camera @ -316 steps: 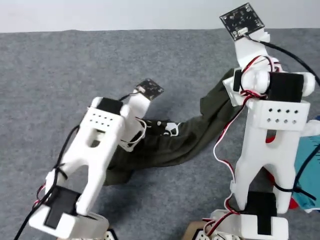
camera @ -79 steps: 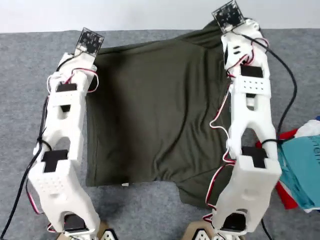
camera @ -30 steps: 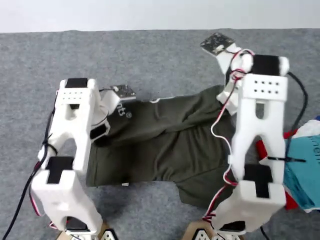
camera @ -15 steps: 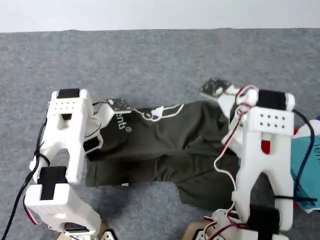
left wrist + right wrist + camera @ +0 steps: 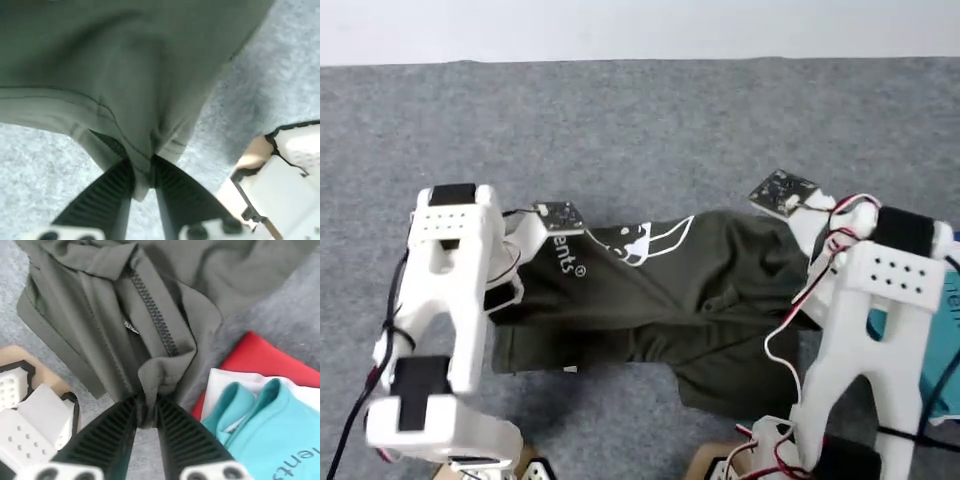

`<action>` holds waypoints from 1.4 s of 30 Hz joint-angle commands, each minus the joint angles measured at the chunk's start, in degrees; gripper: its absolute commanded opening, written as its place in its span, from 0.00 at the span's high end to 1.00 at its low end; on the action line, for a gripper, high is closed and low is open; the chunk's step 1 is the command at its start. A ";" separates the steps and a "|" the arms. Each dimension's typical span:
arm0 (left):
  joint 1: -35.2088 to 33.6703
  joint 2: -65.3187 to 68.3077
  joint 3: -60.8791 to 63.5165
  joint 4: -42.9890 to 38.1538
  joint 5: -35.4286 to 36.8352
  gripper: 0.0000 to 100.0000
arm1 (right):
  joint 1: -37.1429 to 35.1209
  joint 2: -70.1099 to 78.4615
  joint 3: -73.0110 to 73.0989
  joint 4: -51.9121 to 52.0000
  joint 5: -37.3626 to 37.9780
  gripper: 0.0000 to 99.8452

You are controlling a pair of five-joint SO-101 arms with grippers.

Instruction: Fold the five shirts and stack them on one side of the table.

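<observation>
Your left gripper [image 5: 141,167] is clamped on a hemmed edge of the olive shirt [image 5: 670,290], its ribbed black jaws pinching a small tuck of cloth. Your right gripper [image 5: 146,405] is clamped the same way on a bunched fold of the same shirt, just by a zipper. Between the two grippers the shirt lies in a long band across the table [image 5: 620,120], doubled over on itself, with the white print [image 5: 638,240] facing up nearer the left gripper. Under the right gripper the cloth is rumpled, and a flap of it pokes out past the band toward that arm's base. Just beside the right gripper, on its outer side, sit a teal shirt [image 5: 265,432] and a red shirt [image 5: 250,357], touching each other and close to the olive cloth; you cannot tell whether they touch it

You look to be in the middle of the first fold, carrying the held edge over the lower half. Next you need to lower both grippers together until the held edge meets the hem lying below them. Hold the edge taut between them so it lands straight, and only then let go. Mind the right side: the bunching there will likely set a crease unless you first draw that gripper outward a touch. That pull takes it toward the teal shirt, so leave room
</observation>
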 commanded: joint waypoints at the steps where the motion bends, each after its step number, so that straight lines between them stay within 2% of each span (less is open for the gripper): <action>1: 0.09 -5.10 2.95 1.85 -0.88 1.00 | 0.66 -3.74 3.69 2.15 1.58 0.99; 7: 0.00 -0.18 3.03 1.58 -0.62 0.98 | 0.66 -5.58 6.51 1.98 2.37 0.97; 12: -1.32 3.87 -2.15 1.58 3.08 0.88 | 0.84 -6.46 5.01 1.98 -1.41 0.75; 14: -1.41 4.04 -3.56 1.58 2.90 0.87 | 0.75 -7.96 3.69 1.98 -1.93 0.71; 25: -1.49 4.04 -12.26 1.67 2.73 0.87 | 1.10 -8.84 -1.85 -0.92 -2.11 0.71; 28: -1.41 4.13 -14.99 1.58 4.66 0.91 | 1.10 -7.34 -1.76 -2.24 -2.46 0.71; 32: -0.88 4.66 -16.40 1.58 6.51 1.00 | 0.66 -3.56 -1.76 -1.98 -9.58 0.71; 34: -1.23 4.66 -16.31 1.58 7.82 1.00 | 0.48 -1.45 -1.76 -0.66 -11.69 0.71; 38: -1.41 4.75 -15.60 1.58 13.36 0.99 | -5.58 2.15 -0.79 1.89 -12.84 0.71; 42: -1.41 4.75 -13.76 0.70 13.98 0.99 | -11.65 6.29 0.62 1.10 -15.82 0.71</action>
